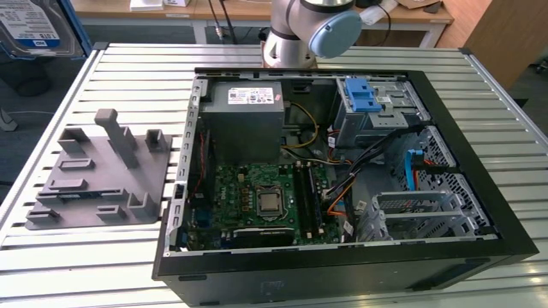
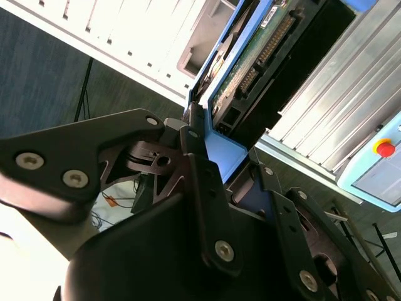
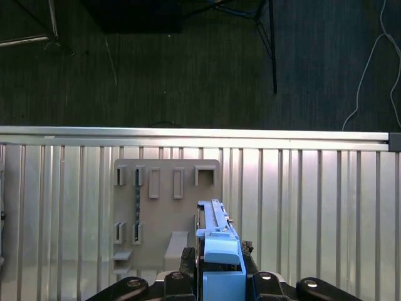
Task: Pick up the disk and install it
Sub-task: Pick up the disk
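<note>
The disk [image 1: 34,25] is a silver hard drive with a white-and-blue label in a blue carrier frame. It hangs in the air at the exterior view's top left, off the table's edge. In the first wrist view the disk [image 3: 218,241] stands edge-on above the slatted table, with my gripper [image 3: 219,273] shut on its blue frame. The second wrist view shows the black fingers [image 2: 195,147] of my gripper [image 2: 216,150] clamping the frame, and the disk's [image 2: 250,56] green circuit-board side faces the camera.
An open computer case [image 1: 479,192] lies on the slatted metal table [image 1: 128,64], with a drive cage and blue latch [image 1: 361,96] at its far right. A grey holder fixture [image 1: 99,173] [image 3: 166,213] sits at the case's left. The arm's base [image 1: 296,32] stands behind the case.
</note>
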Controlling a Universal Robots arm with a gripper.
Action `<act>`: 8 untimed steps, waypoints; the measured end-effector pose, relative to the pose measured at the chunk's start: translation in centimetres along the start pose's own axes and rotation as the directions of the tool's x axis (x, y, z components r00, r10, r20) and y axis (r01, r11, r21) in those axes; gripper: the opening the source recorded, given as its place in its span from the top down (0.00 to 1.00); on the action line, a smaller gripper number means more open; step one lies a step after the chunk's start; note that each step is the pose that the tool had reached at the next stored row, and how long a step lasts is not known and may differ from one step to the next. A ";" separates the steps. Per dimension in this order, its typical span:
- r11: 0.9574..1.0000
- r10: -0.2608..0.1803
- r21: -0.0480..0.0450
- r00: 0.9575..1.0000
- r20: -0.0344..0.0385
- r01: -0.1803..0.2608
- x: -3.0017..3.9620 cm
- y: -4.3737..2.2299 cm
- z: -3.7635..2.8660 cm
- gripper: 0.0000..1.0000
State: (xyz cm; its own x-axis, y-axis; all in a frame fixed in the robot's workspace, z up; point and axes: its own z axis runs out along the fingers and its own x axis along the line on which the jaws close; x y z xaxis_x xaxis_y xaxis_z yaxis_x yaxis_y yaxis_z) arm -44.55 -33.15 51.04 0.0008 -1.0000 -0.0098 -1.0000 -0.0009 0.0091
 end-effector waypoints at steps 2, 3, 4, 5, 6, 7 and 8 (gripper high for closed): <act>1.000 0.000 0.000 1.000 0.000 0.000 0.00 -0.04 0.00 0.64; 1.000 0.000 0.000 1.000 0.000 0.000 0.00 -0.07 0.00 0.64; 1.000 0.000 0.000 1.000 0.000 0.000 0.00 -0.08 0.00 0.64; 1.000 0.000 0.000 1.000 0.000 0.000 0.00 -0.10 0.00 0.64; 1.000 0.000 0.000 1.000 0.000 0.000 0.00 -0.13 0.00 0.64; 1.000 0.000 0.000 1.000 0.000 0.000 0.00 -0.15 0.00 0.64; 1.000 0.000 0.000 1.000 0.000 0.000 0.00 -0.18 0.00 0.64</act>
State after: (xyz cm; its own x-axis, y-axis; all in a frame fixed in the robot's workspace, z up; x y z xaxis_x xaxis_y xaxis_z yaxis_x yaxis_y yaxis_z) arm -44.38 -33.15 51.04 0.0008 -1.0000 -0.0098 -1.0000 -0.0009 0.0090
